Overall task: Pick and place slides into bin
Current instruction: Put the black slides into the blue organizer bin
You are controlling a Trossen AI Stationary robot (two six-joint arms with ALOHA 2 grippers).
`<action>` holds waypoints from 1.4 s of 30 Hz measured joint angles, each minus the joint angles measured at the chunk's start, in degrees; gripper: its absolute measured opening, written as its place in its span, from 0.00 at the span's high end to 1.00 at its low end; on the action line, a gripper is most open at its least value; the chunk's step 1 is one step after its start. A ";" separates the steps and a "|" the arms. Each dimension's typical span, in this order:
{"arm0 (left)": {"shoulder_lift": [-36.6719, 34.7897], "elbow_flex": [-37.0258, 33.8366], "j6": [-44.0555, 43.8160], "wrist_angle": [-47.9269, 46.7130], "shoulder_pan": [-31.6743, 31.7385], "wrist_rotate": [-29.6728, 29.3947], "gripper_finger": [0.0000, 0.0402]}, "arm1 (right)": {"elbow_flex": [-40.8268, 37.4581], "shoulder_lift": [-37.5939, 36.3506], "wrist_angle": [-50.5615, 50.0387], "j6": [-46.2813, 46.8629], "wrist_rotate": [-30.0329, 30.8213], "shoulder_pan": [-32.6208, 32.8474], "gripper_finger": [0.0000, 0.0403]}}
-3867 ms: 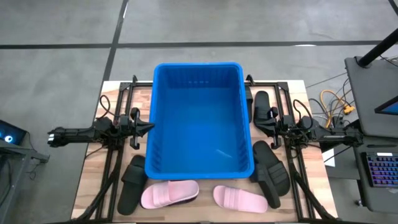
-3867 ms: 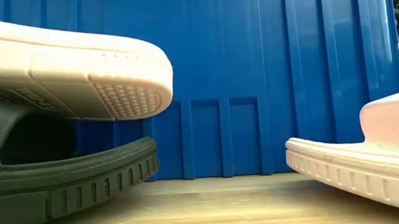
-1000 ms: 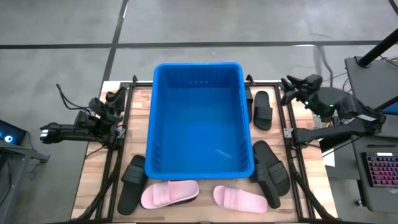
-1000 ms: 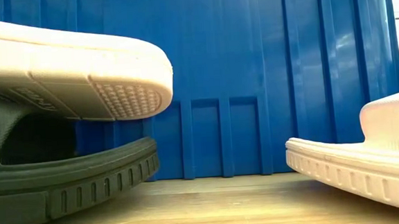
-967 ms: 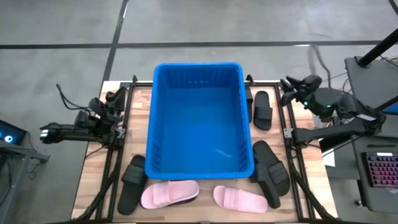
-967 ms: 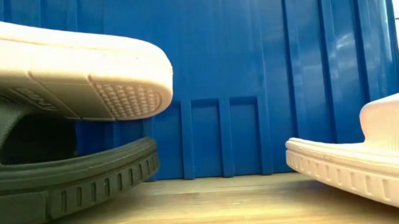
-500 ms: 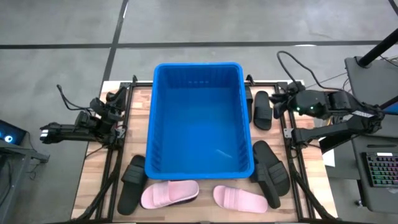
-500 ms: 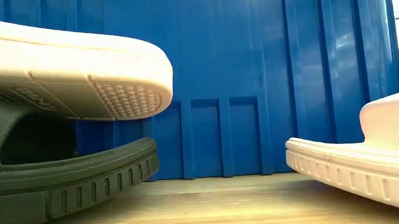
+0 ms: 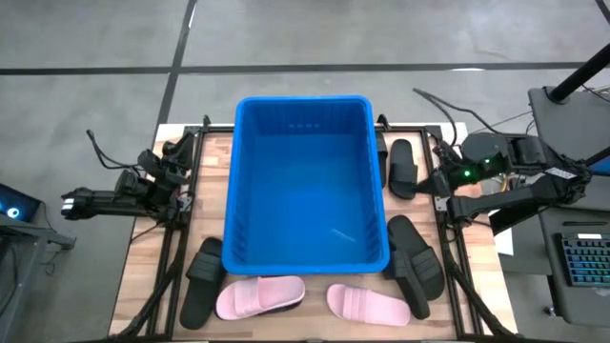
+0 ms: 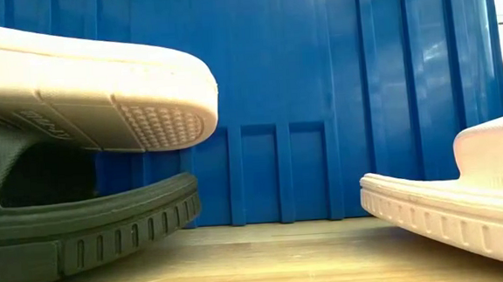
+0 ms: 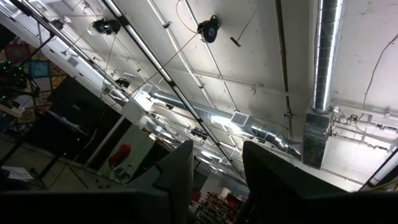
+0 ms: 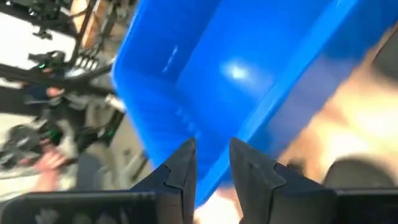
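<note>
The blue bin [image 9: 305, 181] stands mid-table with no slide in it. Two black slides lie right of the bin, one against its wall. Two black slides [image 9: 415, 255] lie at the bin's near right corner and one black slide [image 9: 200, 279] at its near left. Two pink slides [image 9: 259, 295] [image 9: 370, 303] lie along the near edge. The left one's toe [image 10: 144, 104] rests on the black slide [image 10: 91, 229]. My right gripper [image 9: 437, 177] hovers just right of the outer black slide, slightly open and empty. My left gripper [image 9: 170, 164] is raised at the table's left, pointing up, slightly open and empty.
Dark frame rails [image 9: 181, 238] [image 9: 448, 238] run along both sides of the bin. A desk with a keyboard [image 9: 581, 257] and cables [image 9: 515, 157] stands beyond the table's right edge. The bin's near wall [image 10: 319, 93] fills the low view.
My right gripper has swung from the table's far right corner toward the near edge and toward the bin, coming beside the outer black slide and tipping downward. The slides and the bin have not moved.
</note>
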 joint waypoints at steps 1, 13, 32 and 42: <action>0.00 -0.02 0.00 0.00 0.00 -0.01 0.69 | -0.13 0.25 -0.73 0.47 -2.36 0.02 0.79; 0.09 -0.02 -0.06 -0.06 0.00 0.00 0.69 | -0.38 7.72 -12.38 2.36 -16.55 6.10 0.63; 0.09 -0.15 -0.08 -0.11 0.00 -7.56 0.69 | 4.16 11.39 -8.75 25.62 14.56 39.26 0.57; 0.08 -0.62 -0.02 -0.13 0.00 -7.92 0.69 | 3.25 22.18 -12.00 37.95 21.45 48.09 0.59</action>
